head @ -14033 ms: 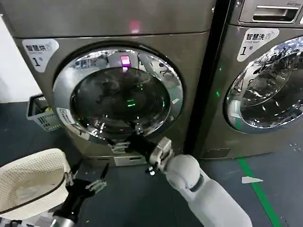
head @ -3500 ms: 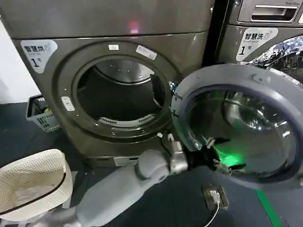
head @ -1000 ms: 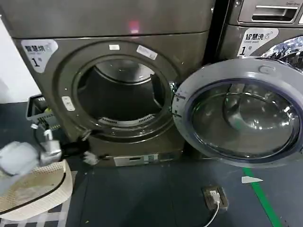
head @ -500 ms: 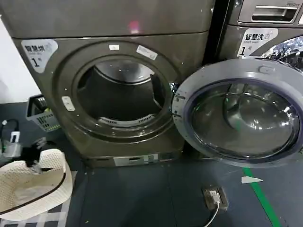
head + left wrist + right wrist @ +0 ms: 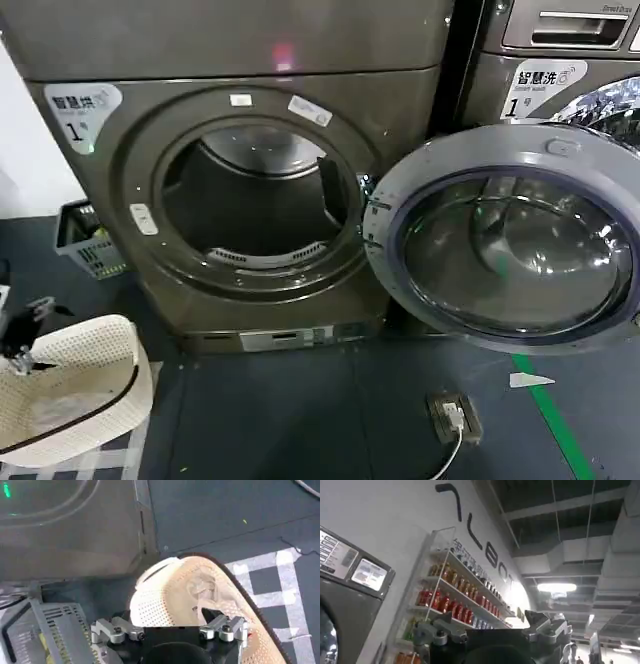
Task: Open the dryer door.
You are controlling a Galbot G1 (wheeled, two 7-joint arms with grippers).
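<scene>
Door first: we see it swung wide to the right of the dryer, its grey inner face and domed glass turned toward us, hinged at the right edge of the opening. It stands in front of the neighbouring machine, covering most of that machine's chrome door. The drum opening is fully uncovered — dark inside, with a perforated strip along its lower lip.

On the floor below the door lies a small charger block with a white cable, and a green line runs along the floor just to its right. Left of the dryer, a grey basket sits against the wall, and nearer us a cream mesh hamper stands on the floor.

Our left end effector is low at the left edge of the head view, well apart from the door, above the hamper's rim; its two fingers stand apart with nothing between them. Our right end effector points up toward a wall of shelves and the ceiling — its fingers also stand apart, holding nothing.
</scene>
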